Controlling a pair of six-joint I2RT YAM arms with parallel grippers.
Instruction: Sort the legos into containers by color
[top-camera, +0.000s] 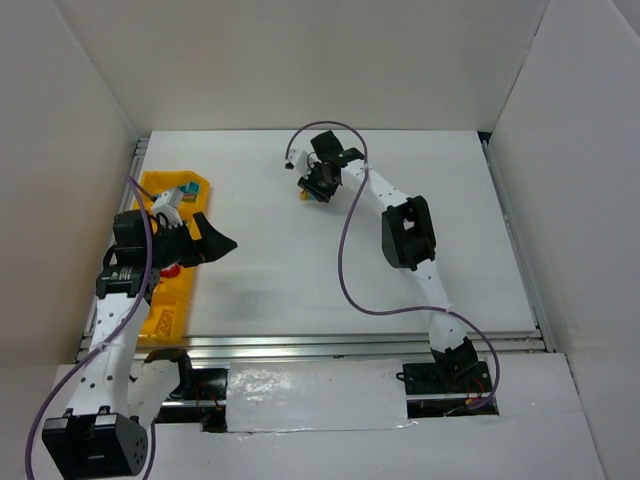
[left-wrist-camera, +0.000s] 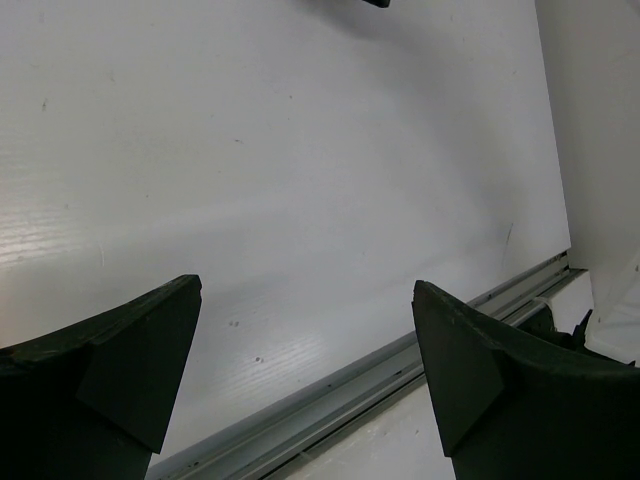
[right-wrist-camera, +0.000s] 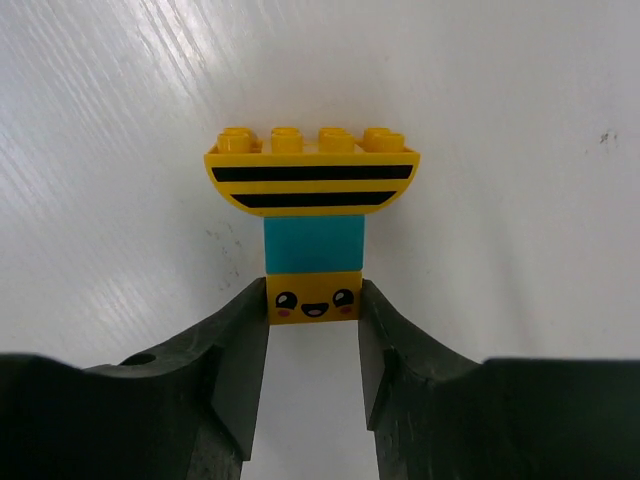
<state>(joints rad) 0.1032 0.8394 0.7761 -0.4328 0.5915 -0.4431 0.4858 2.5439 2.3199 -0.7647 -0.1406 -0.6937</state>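
1. Right end effector is closed narrow on the yellow face brick at the bottom of a clump, pressing its two sides. I judge that gripping this end leaves the teal brick and striped yellow brick free for pulling apart.
2. Whether the clump rests on the bench or hangs just above it, I cannot tell.
3. Left end effector is spread wide and holds nothing, over bare bench just beside the tray.
4. That tray lies well apart to my left, and the mixed colours likely need separating before any drop.
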